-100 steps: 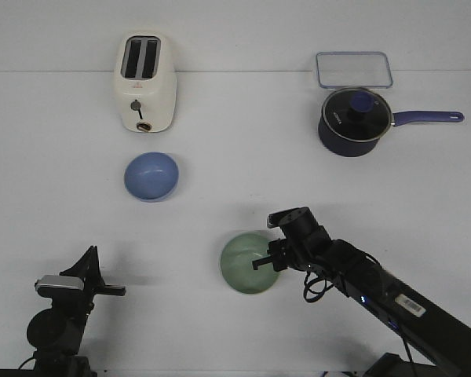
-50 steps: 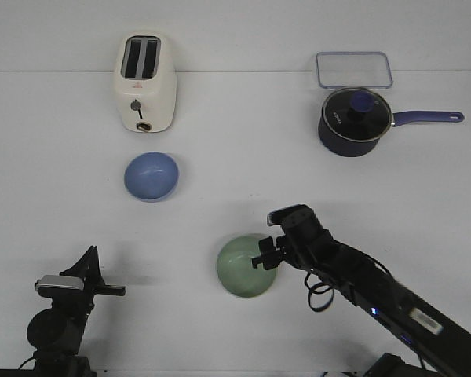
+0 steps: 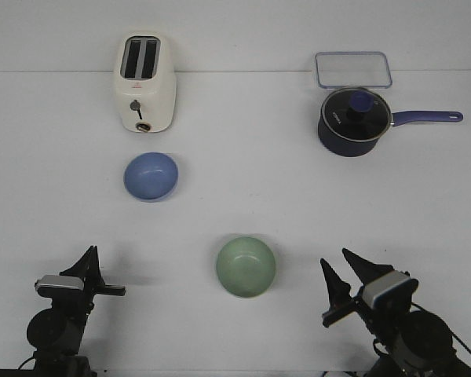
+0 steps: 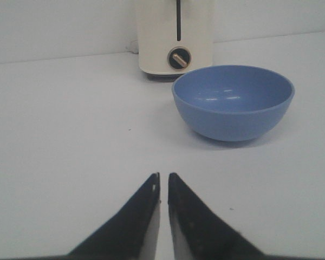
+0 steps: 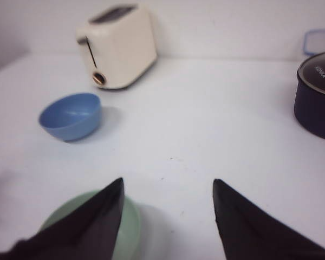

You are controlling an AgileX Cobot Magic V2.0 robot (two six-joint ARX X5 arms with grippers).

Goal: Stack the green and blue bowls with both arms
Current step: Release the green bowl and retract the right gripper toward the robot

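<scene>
The pale green bowl point(image 3: 246, 267) sits upright on the white table at front centre. The blue bowl point(image 3: 151, 175) sits upright further back and to the left, in front of the toaster. My right gripper point(image 3: 335, 258) is open and empty at the front right, pulled back from the green bowl. In the right wrist view the right gripper point(image 5: 167, 181) has the green bowl point(image 5: 131, 230) partly behind one finger and the blue bowl point(image 5: 70, 115) beyond. My left gripper point(image 3: 90, 255) is shut and empty at the front left. In the left wrist view the left gripper point(image 4: 163, 174) points towards the blue bowl point(image 4: 233, 103).
A cream toaster point(image 3: 144, 82) stands at the back left. A dark navy lidded saucepan point(image 3: 353, 122), handle to the right, stands at the back right, with a clear rectangular container point(image 3: 353, 69) behind it. White table surface lies between the two bowls.
My right arm has let go of the green bowl's rim and drawn back to the front right. The green bowl ended slightly left of where it was. The left arm has not moved.
</scene>
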